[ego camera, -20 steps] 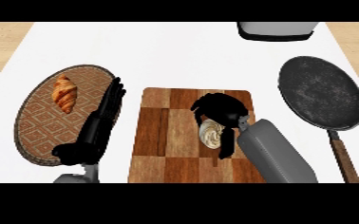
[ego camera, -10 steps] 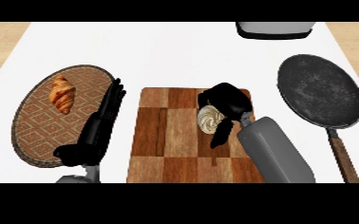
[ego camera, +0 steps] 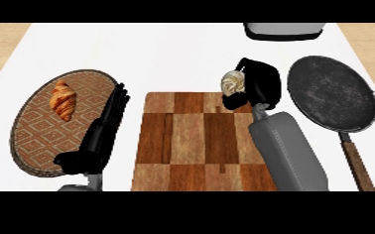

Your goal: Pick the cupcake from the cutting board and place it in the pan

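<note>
My right hand (ego camera: 258, 85) is curled round the cupcake (ego camera: 233, 82), whose pale swirled top shows at the hand's left side. Hand and cupcake hang over the far right corner of the wooden cutting board (ego camera: 199, 144), left of the pan. The dark round pan (ego camera: 330, 93) lies at the right, its handle (ego camera: 354, 158) pointing toward me. My left hand (ego camera: 102, 131) rests open with straight fingers over the right edge of the woven mat.
A croissant (ego camera: 64, 99) lies on an oval patterned mat (ego camera: 44, 129) at the left. A grey appliance (ego camera: 284, 29) stands at the counter's far edge, behind the pan. My right forearm (ego camera: 289, 153) crosses the board's right side.
My right hand has lifted the cupcake off the board's middle and carried it away from me and to the right, toward the pan. The left hand has not moved.
</note>
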Controlling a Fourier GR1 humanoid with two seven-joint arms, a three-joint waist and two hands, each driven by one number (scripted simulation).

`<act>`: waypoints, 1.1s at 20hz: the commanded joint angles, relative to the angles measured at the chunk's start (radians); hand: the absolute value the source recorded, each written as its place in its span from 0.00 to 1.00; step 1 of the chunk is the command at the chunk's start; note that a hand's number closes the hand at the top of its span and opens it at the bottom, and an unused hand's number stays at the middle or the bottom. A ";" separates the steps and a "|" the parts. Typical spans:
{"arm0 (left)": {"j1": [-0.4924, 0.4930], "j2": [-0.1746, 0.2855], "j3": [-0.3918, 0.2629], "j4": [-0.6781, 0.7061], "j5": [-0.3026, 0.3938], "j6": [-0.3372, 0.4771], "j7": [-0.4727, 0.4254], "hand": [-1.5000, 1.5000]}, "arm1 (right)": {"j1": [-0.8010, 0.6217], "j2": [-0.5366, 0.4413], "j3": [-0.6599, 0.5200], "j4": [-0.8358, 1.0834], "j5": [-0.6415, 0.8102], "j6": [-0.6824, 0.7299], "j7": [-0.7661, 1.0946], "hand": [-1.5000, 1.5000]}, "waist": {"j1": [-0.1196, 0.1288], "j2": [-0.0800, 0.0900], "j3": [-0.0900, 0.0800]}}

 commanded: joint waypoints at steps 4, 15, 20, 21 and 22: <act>-0.032 -0.004 0.000 -0.002 -0.009 0.004 0.029 0.50 | -0.061 0.011 0.131 -0.202 0.099 -0.144 0.413 1.00 | 0.021 0.007 0.002; -0.021 0.009 0.033 0.037 0.005 -0.037 -0.039 0.50 | 0.064 -0.023 -0.076 -0.238 0.096 -0.382 0.372 1.00 | 0.019 0.015 0.003; -0.061 -0.032 0.026 0.024 -0.011 0.006 0.017 0.50 | 0.135 -0.154 -0.180 -0.234 0.037 -0.415 0.252 1.00 | 0.016 0.014 0.003; -0.037 0.004 0.037 -0.003 0.007 -0.036 0.021 0.50 | 0.097 -0.132 -0.171 -0.134 0.098 -0.489 0.250 1.00 | 0.024 0.015 0.003; -0.001 0.006 0.028 -0.004 0.005 -0.042 -0.007 0.50 | 0.158 -0.198 -0.196 -0.194 0.098 -0.456 0.239 1.00 | 0.018 0.013 0.003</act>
